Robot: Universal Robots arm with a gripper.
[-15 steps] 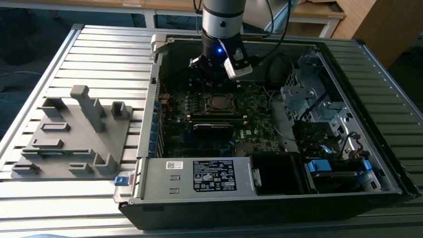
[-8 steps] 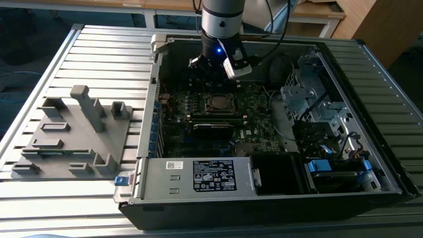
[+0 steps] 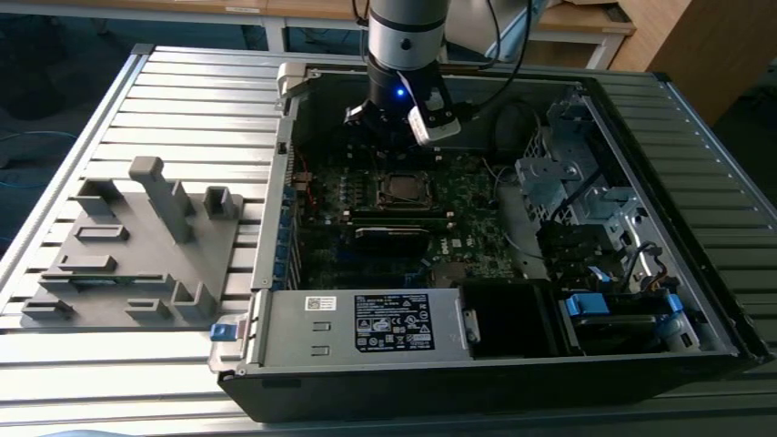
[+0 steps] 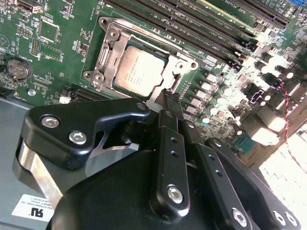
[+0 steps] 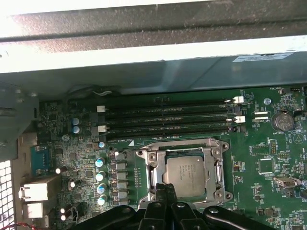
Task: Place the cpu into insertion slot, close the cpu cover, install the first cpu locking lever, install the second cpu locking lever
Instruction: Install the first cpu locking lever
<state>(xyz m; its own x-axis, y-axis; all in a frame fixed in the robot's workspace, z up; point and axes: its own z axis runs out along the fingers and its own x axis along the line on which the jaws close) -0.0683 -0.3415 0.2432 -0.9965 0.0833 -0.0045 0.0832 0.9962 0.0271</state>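
Cpu (image 5: 188, 173) sat in the insertion slot (image 5: 162, 172), cpu cover (image 5: 180, 152) apparently down; we saw gripper (image 5: 165, 189) fingers pressed together, empty; levers unclear.

Room is lying open straight above the insertion slot (image 5: 152, 165), where the cpu (image 4: 139, 72) is sitting flat and low. The gripper (image 5: 165, 188), its fingers pressed together, is standing at one edge of that slot and taking up the approach there. Long black memory slots (image 5: 168, 115) are running along the slot's opposite side. Upright capacitors (image 5: 100, 175) are crowding a third side, and the case wall (image 5: 144, 52) is rising beyond the memory slots.
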